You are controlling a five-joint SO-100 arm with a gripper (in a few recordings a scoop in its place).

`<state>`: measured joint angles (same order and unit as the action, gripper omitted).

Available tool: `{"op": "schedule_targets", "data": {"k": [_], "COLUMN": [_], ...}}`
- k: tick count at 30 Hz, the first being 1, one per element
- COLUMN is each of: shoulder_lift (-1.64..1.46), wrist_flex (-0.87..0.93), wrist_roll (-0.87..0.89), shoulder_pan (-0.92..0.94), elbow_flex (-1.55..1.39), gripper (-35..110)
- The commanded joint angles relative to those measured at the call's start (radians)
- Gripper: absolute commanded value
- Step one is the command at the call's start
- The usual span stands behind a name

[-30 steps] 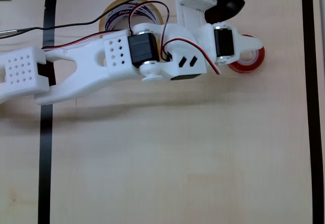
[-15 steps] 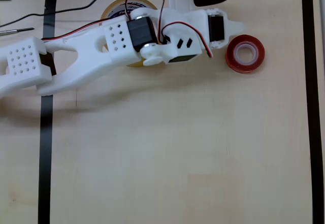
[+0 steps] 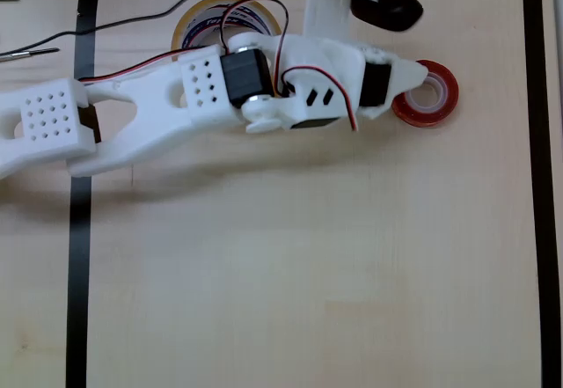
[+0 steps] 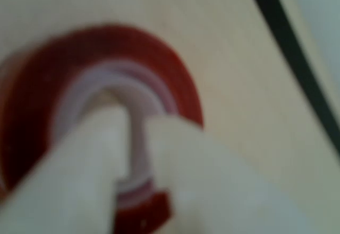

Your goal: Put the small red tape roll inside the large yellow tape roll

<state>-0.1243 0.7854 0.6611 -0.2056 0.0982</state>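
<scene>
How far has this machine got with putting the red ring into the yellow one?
Nothing is finished yet. The small red tape roll lies on the table, apart from the large yellow tape roll. In hand: the gripper is at the red roll, its shut fingertips together over the near rim. Lifting, carrying and dropping in remain.

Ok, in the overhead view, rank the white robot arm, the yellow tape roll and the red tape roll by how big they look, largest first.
1. The white robot arm, by far the largest.
2. The large yellow tape roll; the arm covers part of it, but the showing arc implies a wider ring than the red one.
3. The small red tape roll, smallest, partly under the arm's tip.
</scene>
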Motion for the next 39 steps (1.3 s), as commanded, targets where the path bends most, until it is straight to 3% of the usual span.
{"op": "schedule_targets", "data": {"k": [1, 17, 28, 39], "shoulder_lift": [-0.063, -0.067, -0.107, -0.178], "wrist_flex": [0.008, 0.236, 0.451, 0.534], "wrist_roll": [0.094, 0.135, 0.127, 0.081], "shoulder_pan": [0.017, 0.008, 0.13, 0.23], "elbow_flex": [0.133, 0.143, 0.144, 0.144], "gripper": [0, 0, 0, 0]}}
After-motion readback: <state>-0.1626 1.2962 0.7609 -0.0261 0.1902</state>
